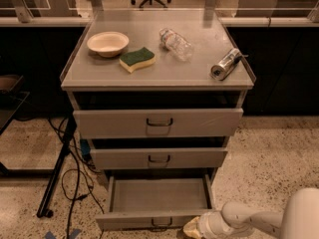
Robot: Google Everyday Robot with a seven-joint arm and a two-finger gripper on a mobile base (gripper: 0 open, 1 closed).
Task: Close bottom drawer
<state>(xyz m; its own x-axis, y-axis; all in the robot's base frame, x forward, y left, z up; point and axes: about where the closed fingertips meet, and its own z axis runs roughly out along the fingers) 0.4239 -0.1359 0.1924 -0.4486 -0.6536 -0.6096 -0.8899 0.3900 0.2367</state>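
Note:
The bottom drawer (159,198) of the grey metal cabinet is pulled far out and empty inside. Its narrow front panel (144,220) with a small dark wire handle (159,223) sits at the lower edge of the camera view. My gripper (192,229) is at the bottom right, right at the right end of that front panel. The white arm (264,222) reaches in from the lower right corner.
The top drawer (158,122) and middle drawer (158,158) stand slightly out. On the cabinet top lie a bowl (107,43), a green-yellow sponge (137,59), a plastic bottle (175,43) and a can (225,63). Cables and a stand leg (57,171) lie on the floor at left.

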